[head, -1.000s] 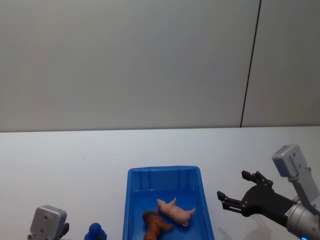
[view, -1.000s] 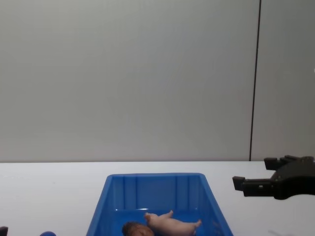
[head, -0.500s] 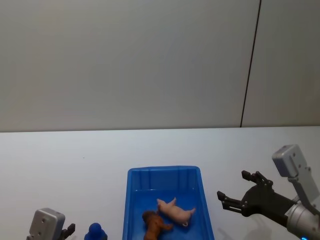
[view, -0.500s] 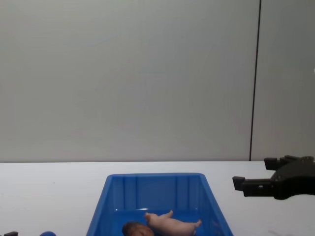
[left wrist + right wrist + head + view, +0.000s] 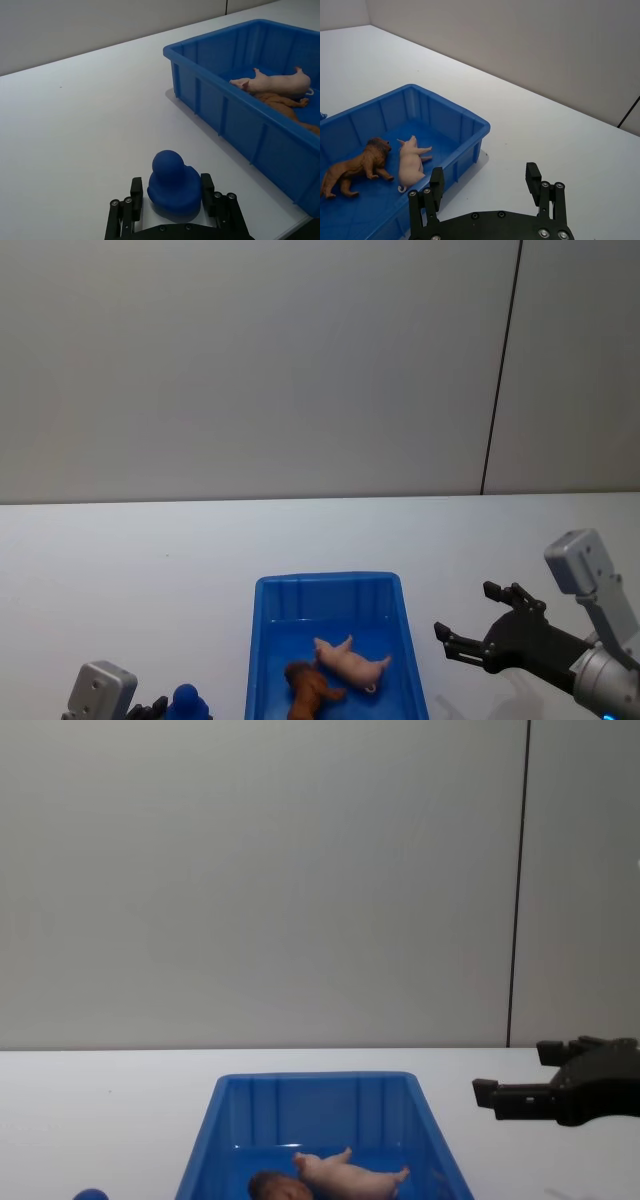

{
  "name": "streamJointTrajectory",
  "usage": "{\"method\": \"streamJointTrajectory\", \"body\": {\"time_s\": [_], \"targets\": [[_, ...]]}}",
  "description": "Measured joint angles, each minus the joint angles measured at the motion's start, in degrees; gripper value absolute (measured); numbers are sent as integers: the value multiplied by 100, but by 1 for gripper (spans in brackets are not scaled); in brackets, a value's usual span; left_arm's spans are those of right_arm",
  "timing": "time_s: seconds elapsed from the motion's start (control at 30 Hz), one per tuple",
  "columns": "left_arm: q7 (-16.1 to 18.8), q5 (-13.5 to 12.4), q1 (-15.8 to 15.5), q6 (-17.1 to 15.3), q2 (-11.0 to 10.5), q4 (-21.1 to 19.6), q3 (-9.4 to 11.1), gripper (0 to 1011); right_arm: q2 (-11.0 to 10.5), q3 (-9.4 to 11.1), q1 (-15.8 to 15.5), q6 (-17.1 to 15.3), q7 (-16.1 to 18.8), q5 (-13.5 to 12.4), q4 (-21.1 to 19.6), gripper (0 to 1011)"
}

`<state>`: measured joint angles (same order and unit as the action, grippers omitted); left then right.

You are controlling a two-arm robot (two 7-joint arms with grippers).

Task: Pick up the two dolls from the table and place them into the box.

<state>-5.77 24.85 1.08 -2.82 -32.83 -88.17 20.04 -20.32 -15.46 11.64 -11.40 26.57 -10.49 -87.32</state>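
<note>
Both dolls lie on their sides inside the blue box (image 5: pixel 325 585): the pink pig (image 5: pixel 350 665) and, beside it, the brown lion (image 5: pixel 308 690). The right wrist view shows the pig (image 5: pixel 410 160) and lion (image 5: pixel 357 167) on the box floor. My right gripper (image 5: pixel 462 608) hovers open and empty over the table (image 5: pixel 120 560), just right of the box. My left gripper (image 5: pixel 155 708) is low at the near left of the box, open, its fingers (image 5: pixel 136 192) standing close on either side of a small blue object (image 5: pixel 172 185).
The small round-topped blue object (image 5: pixel 186 702) stands on the table a short way left of the box wall (image 5: pixel 215 100). White tabletop stretches beyond the box to a grey wall. The table's near edge shows in the left wrist view by the box corner.
My left gripper has dropped lower and shifted right, toward the blue object. The right gripper, the box and both dolls have not moved.
</note>
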Motion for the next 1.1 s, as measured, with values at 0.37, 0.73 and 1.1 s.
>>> {"method": "streamJointTrajectory", "body": {"time_s": [0.37,0.73,1.1], "targets": [[-156,-136,-87,27,6,94,-63,534,0,0,0,0,0,0,0,1001],[-131,-391,-219,71,-62,-312,-197,464,0,0,0,0,-1,0,0,1001],[-467,-730,-656,64,243,-514,-158,394,0,0,0,0,-1,0,0,1001]]}}
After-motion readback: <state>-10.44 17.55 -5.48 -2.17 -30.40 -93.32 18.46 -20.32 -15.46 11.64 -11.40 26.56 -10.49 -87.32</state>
